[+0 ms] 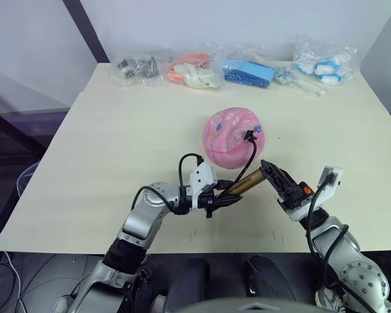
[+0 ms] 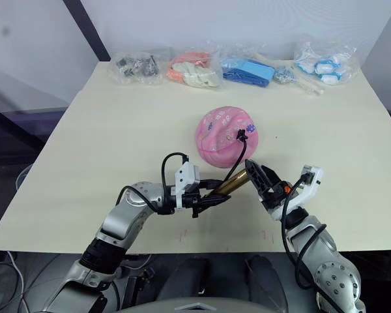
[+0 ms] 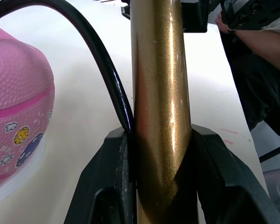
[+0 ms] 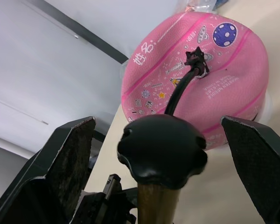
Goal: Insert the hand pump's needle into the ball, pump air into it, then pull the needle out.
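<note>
Mid-frame on the table, the pink rubber ball already has the black needle fitting seated. The left gripper clamps the shiny bronze-gold hand pump; the right gripper straddles its black handle, jaws apart. Pumping and extraction apparently remain.

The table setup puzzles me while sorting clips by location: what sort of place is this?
Likely a lab or test bench, not a home: a plain pale table against a bare wall, clear bags of small parts lined along its far edge, and one pink ball staged mid-table.
</note>
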Motion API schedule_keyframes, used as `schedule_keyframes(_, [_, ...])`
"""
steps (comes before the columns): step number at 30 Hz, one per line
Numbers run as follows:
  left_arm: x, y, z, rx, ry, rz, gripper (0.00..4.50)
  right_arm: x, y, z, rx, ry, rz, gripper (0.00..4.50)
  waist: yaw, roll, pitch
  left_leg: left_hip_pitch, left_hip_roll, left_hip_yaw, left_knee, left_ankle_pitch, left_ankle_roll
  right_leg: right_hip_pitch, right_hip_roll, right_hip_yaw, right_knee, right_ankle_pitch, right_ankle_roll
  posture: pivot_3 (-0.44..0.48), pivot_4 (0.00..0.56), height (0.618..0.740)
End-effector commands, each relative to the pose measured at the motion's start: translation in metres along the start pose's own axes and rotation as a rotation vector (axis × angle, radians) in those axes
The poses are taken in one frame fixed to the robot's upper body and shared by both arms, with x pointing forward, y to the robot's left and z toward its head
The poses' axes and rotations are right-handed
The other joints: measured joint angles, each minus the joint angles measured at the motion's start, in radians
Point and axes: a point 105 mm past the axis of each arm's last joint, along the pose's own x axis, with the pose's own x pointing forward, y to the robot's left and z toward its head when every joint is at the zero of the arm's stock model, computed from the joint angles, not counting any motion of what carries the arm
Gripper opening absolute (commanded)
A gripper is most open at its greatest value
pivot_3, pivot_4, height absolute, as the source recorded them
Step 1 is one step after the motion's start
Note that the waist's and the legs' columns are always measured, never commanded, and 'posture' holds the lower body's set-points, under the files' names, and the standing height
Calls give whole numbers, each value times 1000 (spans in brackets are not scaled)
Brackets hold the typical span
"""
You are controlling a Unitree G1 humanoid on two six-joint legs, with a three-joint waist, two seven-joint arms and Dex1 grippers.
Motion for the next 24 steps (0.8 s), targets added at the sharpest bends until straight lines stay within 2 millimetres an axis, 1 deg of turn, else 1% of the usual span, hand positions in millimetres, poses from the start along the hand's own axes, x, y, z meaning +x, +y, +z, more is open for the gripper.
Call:
schedule_keyframes(1, [0,-3,14,31,-48,-4,1356,1,11,4,-19,-19,49,4500,0,0,0,-1,0,1,0,0,0,-1,0,1,1,0,0,0,150,740])
schedule_keyframes(8, [1,-4,13,27,-45,-4,1356,4,16,0,-28,-1,72,4500,-2,0,0,-1,0,2,0,0,0,-3,0,3,2,0,0,0,150,740])
schedule_keyframes(14, [1,-5,13,26,-44,-3,1356,8,15,3,-39,-15,65,4500,-2,0,0,-1,0,3,0,0,0,-3,1,4,2,0,0,0,150,740])
schedule_keyframes(19, [1,-5,13,25,-46,-4,1356,10,18,0,-33,-2,74,4500,-2,0,0,-1,0,3,0,0,0,-4,1,4,2,0,0,0,150,740])
schedule_keyframes(24, [0,-5,13,25,-45,-3,1356,12,16,0,-32,-2,61,4500,-2,0,0,-1,0,3,0,0,0,-4,1,5,2,0,0,0,150,740])
